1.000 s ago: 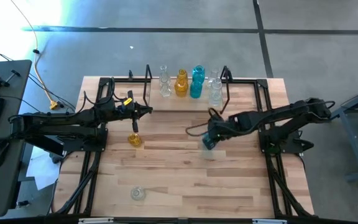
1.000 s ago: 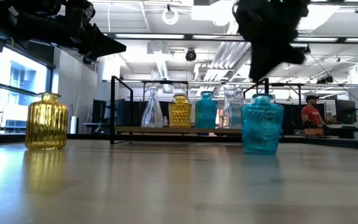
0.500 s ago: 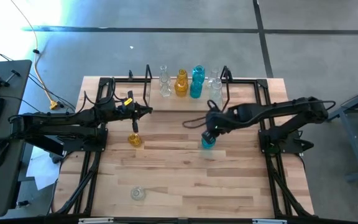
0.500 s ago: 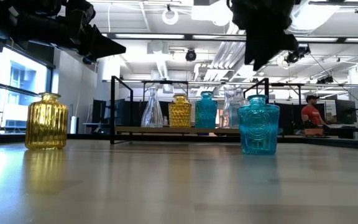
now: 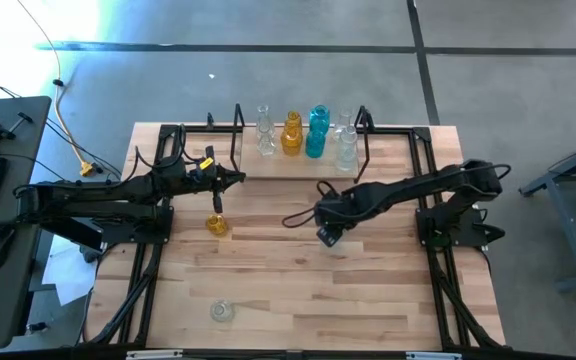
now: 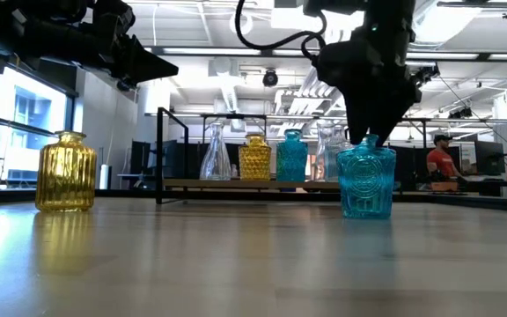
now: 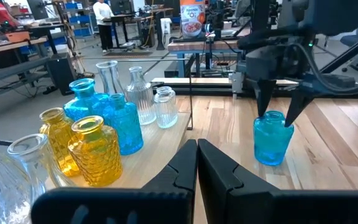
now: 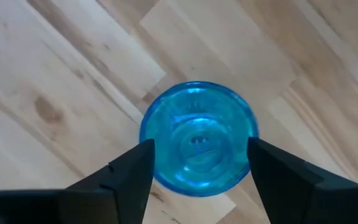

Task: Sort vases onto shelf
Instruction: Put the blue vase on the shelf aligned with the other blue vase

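Observation:
A teal vase [image 6: 366,182] stands upright on its base on the tabletop. My right gripper [image 8: 194,165] points down over it, open. One finger [image 7: 263,99] stands on each side of the vase's neck [image 7: 272,118], touching nothing. In the high view the gripper [image 5: 326,232] hides the vase. The shelf [image 5: 268,165] at the far edge carries several clear, amber and teal vases [image 5: 315,130]. An amber vase [image 5: 216,225] and a clear vase [image 5: 222,311] stand loose on the table. My left gripper [image 5: 240,178] hovers shut above the table's left half, near the shelf.
The shelf's black frame has upright loop ends [image 5: 363,125] beside the row of vases. Both arms' black base frames [image 5: 158,200] run along the table's left and right sides. Bare wood [image 5: 368,300] lies between the loose vases and the near edge.
My right gripper has come down over the teal vase. It has tipped to point more steeply down and has opened, so its fingers now straddle the vase's neck.

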`<state>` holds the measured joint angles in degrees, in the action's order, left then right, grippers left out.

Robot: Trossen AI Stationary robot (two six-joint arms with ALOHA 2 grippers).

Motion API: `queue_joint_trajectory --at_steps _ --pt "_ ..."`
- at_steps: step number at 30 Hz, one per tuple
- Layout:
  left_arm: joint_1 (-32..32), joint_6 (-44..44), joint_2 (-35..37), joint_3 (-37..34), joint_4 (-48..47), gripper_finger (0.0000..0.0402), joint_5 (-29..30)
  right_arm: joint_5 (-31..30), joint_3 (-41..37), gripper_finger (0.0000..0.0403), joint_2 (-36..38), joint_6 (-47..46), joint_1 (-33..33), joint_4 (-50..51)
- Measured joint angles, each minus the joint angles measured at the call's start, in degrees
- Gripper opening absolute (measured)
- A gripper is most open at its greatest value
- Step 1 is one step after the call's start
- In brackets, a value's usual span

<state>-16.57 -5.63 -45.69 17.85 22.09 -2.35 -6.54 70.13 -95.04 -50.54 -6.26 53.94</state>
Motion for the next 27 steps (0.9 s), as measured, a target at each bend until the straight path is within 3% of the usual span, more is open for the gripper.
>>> queue_joint_trajectory --at_steps 6,13,20,27 --pt "0.0 0.0 0.0 0.0 0.0 0.0005 0.0 -2.7 0.0 0.0200 0.0 0.5 0.8 -0.2" --pt "0.0 0.0 0.0 0.0 0.0 0.0005 0.0 -0.2 0.1 0.0128 -0.5 3.4 1.8 -0.8" --pt "0.0 0.0 0.0 0.0 0.0 0.0005 0.0 2.8 1.9 0.0129 -0.8 6.2 3.3 0.3" --pt "0.0 0.0 0.0 0.0 0.0 0.0005 0.0 2.2 9.7 0.0126 -0.8 13.7 7.0 3.5"
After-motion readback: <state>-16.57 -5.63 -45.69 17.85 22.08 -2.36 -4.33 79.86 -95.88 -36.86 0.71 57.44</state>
